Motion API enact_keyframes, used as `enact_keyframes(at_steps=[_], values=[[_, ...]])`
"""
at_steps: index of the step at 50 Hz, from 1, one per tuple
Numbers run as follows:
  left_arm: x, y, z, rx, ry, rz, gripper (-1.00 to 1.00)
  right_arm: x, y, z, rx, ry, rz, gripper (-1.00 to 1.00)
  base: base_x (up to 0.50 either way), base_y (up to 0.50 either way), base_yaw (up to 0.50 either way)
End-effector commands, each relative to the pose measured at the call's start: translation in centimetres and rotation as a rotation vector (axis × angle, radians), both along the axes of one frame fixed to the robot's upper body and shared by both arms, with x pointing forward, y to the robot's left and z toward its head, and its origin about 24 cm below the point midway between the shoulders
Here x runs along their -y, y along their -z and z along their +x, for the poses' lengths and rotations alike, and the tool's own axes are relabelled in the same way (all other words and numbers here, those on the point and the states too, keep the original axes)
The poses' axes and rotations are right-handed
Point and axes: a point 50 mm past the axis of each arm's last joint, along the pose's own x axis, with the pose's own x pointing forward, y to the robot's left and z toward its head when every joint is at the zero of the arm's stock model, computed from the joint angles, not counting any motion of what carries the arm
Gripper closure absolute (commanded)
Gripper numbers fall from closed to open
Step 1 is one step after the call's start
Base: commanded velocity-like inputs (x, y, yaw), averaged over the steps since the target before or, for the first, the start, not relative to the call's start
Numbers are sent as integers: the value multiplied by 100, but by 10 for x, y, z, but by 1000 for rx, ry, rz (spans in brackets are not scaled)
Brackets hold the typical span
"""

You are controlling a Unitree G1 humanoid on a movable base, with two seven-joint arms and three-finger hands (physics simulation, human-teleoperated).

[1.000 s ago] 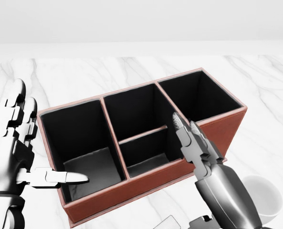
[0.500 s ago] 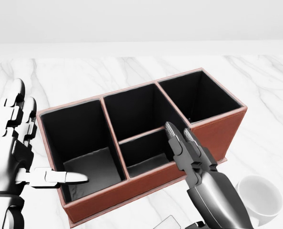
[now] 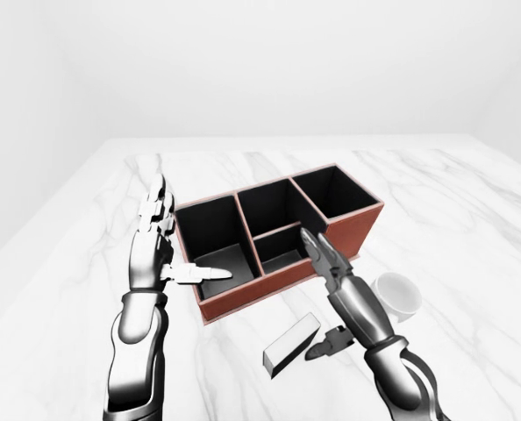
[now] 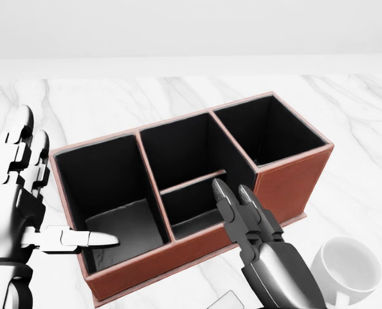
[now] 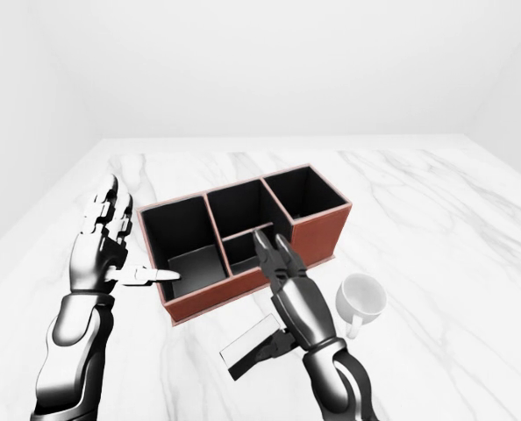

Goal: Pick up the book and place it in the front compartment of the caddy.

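Right hand (image 3: pixel 335 279) open, fingers straight, extended over caddy (image 3: pixel 278 235) near wall by small middle compartment; thumb (image 3: pixel 329 344) low, close to book's end, contact unclear. Holds nothing. Left hand (image 3: pixel 158 246) spread, fingers up, thumb pointing over rim of caddy's left compartment, grips nothing. Book (image 3: pixel 292 344) flat on marble table (image 3: pixel 471 228), below caddy in left-eye view, apart from it; head view cuts book to corner at bottom edge. White mug (image 5: pixel 359 298) right of right hand. Bare table either side of caddy.

Head view close above caddy (image 4: pixel 178 193); eye views wider, sharing it.
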Motion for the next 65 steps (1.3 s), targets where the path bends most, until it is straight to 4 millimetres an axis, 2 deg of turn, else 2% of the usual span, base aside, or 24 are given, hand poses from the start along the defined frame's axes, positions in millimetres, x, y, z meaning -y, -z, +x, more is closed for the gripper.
enact_keyframes(at_steps=[1, 39, 65], values=[[0, -1, -1, 5, 1, 0, -100, -3, 8, -2, -19, -3, -12, -100, 0, 0, 0], [0, 1, 0, -2, -1, -1, -100, -8, 35, -2, -67, 31, -74, -100, 0, 0, 0], [0, 0, 0, -2, -1, -1, -100, -8, 43, 4, -81, 35, -98, -100, 0, 0, 0]])
